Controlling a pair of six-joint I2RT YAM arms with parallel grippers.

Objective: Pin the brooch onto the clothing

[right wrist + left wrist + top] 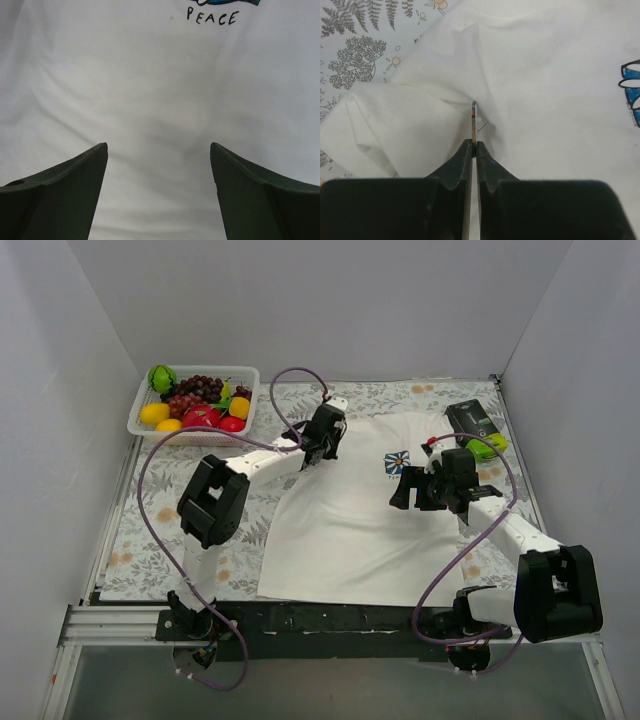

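Brooch [473, 122] edge-on — between left fingers [457, 167].

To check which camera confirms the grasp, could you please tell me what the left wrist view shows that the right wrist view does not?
Only the left wrist view: the left hand shut on the brooch, seen edge-on against bunched cloth, plus the floral tablecloth. Only the right wrist view: the right hand open over flat fabric, and the word PEACE. Both: the white T-shirt and an edge of its blue logo.
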